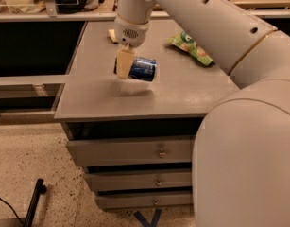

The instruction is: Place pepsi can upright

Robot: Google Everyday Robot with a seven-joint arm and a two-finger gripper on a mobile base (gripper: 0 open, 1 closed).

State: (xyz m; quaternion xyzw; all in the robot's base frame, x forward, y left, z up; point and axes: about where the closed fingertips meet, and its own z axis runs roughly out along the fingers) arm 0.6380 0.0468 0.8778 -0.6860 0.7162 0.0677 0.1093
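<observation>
End effector clamped on pepsi can, can lying sideways over bench; green bag far right.

The gripper hangs over the left part of the grey table. Its cream fingers grip the pepsi can at the left end. The can is sideways, just above the surface. A green snack bag lies apart, further right.

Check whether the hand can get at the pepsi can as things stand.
Probably yes: the hand is right at one end of the pepsi can, which lies on its side, nothing between them; the green snack bag lies apart.
</observation>
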